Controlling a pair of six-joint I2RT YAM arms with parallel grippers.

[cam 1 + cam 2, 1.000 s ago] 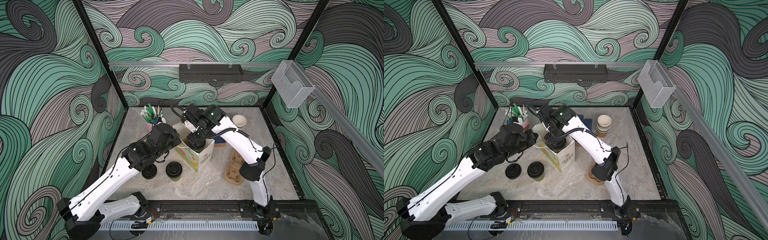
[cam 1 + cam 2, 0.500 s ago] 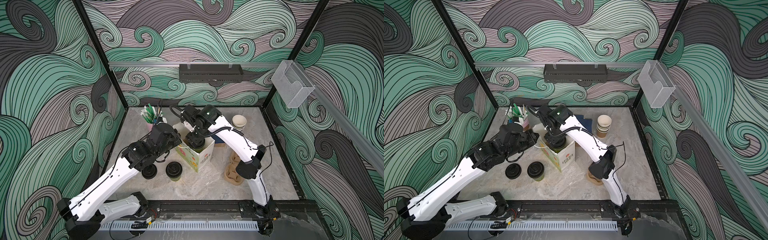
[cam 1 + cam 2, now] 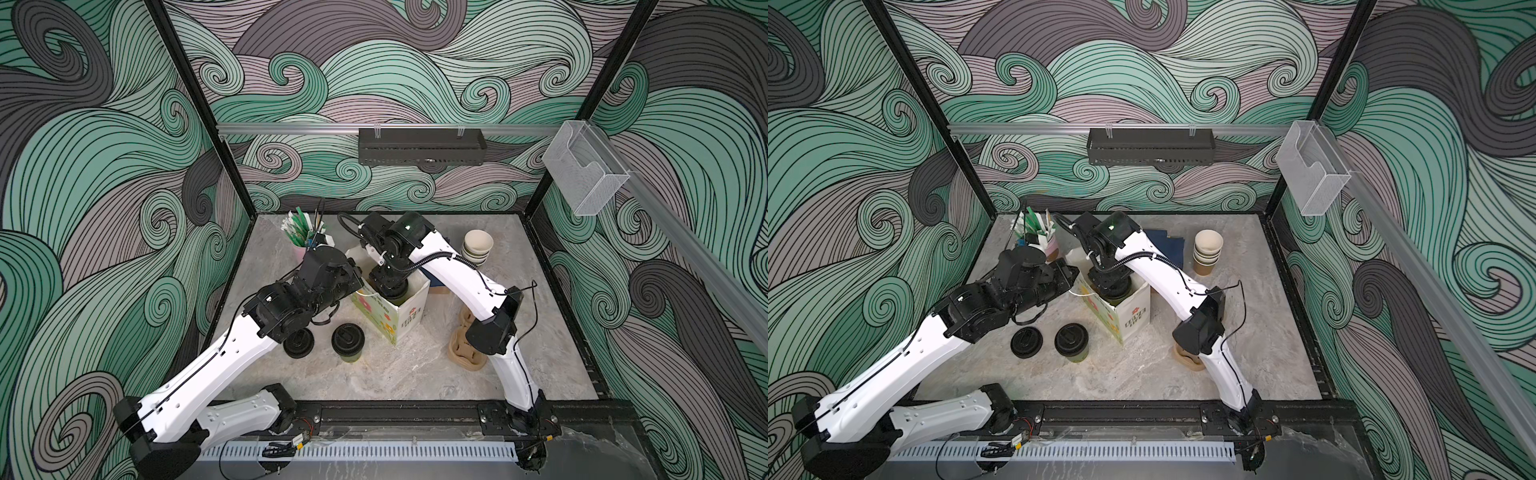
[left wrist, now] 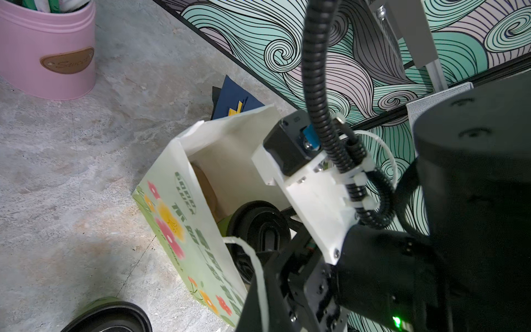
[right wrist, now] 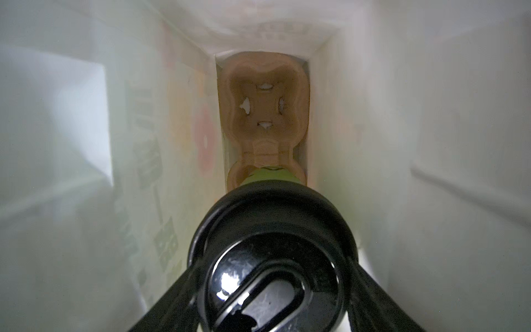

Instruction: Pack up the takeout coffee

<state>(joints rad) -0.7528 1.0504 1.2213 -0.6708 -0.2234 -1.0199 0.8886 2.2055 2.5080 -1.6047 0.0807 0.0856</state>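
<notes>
1. The right tool (image 5: 274,258) reaches straight down into the paper bag (image 3: 409,316). Its fingers (image 5: 169,301) press on opposite sides of the black lid of a lidded cup (image 5: 273,224), so it is pinching that cup.
2. This cup is inside the bag, over the near well of a brown carrier (image 5: 264,95) that lies on the bag's floor. The bag's white walls stand close on both sides of the lid, leaving little sideways room. The far well is open.
3. The left tool (image 3: 1074,273) is pressed together at the bag's rim on the left arm's side, just beside the white handle loop (image 4: 253,258). Its tips are hidden, so I cannot tell whether it grips handle or paper.
4. The second lidded cup (image 3: 348,343) stands upright on the desk (image 3: 395,374), in front of the bag and apart from it. A loose black lid (image 3: 1026,341) lies just beside it, close under the left arm.
5. A stack of brown carriers (image 3: 463,353) sits by the right arm's elbow.
6. Near the back edge are the lidless cups (image 3: 1207,251), dark napkins (image 3: 1167,249) and a pink pot (image 4: 51,57).
7. Bare desk runs along the front edge and the right edge, which gives the widest room.
</notes>
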